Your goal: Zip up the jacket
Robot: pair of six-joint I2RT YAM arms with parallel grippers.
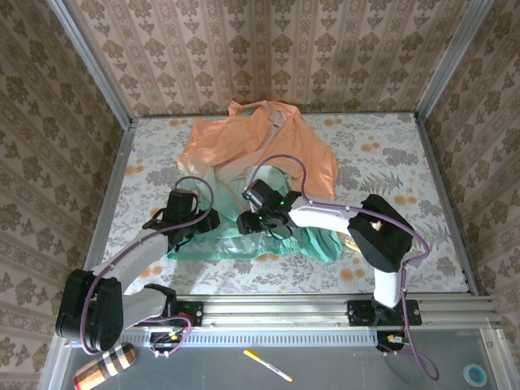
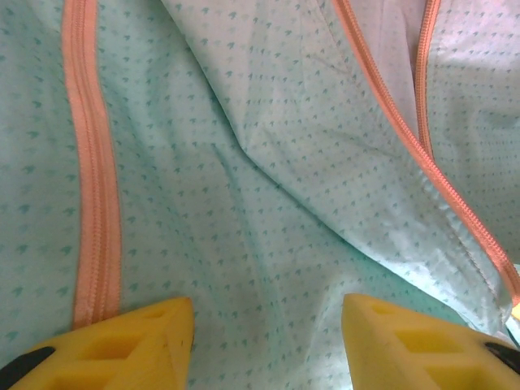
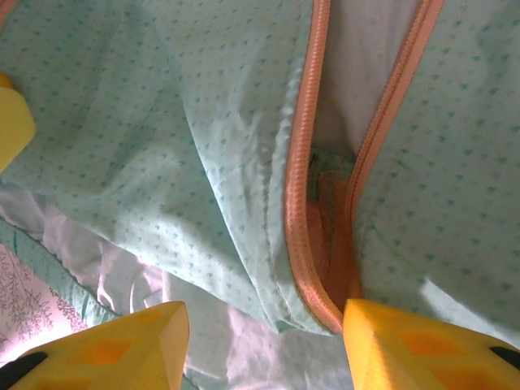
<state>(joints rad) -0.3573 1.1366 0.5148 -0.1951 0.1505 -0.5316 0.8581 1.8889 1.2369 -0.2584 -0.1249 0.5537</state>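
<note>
Our left gripper [image 2: 266, 315] and right gripper [image 3: 264, 313] hover with fingers apart, gripping nothing, over the teal near hem of the jacket [image 1: 244, 146] spread on the table [image 1: 390, 162], since we judge the orange zipper [image 3: 302, 162] must be joined there.

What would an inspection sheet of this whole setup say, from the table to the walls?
Surface: table covered by a floral cloth.
Job's things: jacket spread out, peach at the top, teal at the hem; its orange zipper is unzipped, the two tapes apart.
Clutter: pen, striped cylinder and small blue ring on the near ledge, off the cloth.
Grippers: left fingers and right fingers open over the teal fabric, nothing between them.
Cables: purple cables loop from both arms above the jacket.
Surroundings: patterned wallpaper walls, metal frame.
</note>
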